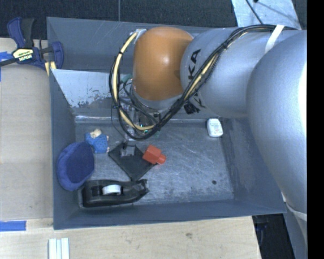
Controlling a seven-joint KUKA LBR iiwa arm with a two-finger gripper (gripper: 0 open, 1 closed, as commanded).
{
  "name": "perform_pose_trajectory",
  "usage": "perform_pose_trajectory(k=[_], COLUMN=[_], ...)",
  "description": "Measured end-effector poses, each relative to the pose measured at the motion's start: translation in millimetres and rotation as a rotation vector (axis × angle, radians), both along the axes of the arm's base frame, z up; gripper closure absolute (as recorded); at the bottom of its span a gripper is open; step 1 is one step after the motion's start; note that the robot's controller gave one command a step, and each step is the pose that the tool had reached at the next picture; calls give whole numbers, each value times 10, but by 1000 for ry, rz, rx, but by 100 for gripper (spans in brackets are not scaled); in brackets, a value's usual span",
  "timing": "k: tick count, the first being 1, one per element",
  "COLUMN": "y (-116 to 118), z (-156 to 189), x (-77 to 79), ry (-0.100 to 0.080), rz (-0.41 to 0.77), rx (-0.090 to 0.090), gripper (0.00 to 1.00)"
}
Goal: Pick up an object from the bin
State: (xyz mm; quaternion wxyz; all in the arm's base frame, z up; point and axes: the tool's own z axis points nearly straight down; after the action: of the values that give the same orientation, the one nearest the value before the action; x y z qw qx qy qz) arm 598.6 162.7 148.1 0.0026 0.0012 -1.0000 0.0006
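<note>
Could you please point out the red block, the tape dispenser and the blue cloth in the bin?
Red block (154, 155): camera view, its top face.
Tape dispenser (114, 190): camera view, the white roll at its middle.
Blue cloth (75, 165): camera view, the middle of its rounded top.

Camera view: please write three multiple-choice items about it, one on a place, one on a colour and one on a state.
1. Where in the bin does the black tape dispenser lie?
A) by the far wall
B) in the right corner
C) along the wall at the view's bottom

2. What colour is the small block beside the black flat piece?
A) green
B) red
C) yellow

3. The gripper is:
A) low in the bin, over the black flat piece
B) raised outside the bin
C) resting on the bin's rim

Answers:
1 C, it lies lengthwise against that wall.
2 B, it is plainly red.
3 A, its tip hangs just above that piece's upper corner.
</note>
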Motion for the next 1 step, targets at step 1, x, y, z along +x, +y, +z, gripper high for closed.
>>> perform_pose_trajectory(k=[1], y=[-606], z=[-814], x=[-320], ry=[0], rz=[20], rx=[-2], gripper=[0])
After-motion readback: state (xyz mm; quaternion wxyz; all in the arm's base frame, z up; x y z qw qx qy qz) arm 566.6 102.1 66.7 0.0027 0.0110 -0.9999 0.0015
